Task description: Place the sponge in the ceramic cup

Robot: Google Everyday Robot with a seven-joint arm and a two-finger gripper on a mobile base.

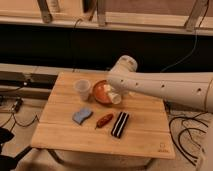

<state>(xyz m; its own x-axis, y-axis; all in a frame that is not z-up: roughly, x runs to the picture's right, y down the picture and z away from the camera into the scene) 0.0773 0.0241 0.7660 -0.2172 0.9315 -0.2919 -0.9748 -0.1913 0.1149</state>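
While gripper (pixel 113 93) hovers over bowl (pixel 99 94) w/ jaws wide, sponge (pixel 82 116) sits apart.

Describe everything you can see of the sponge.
The sponge is a small light-blue pad, soft-looking, roughly rectangular with wavy edges. It lies flat on the wooden table, in front of the ceramic cup and left of a reddish-brown item, touching neither. Nothing holds it: the gripper is apart from it, by the orange bowl.
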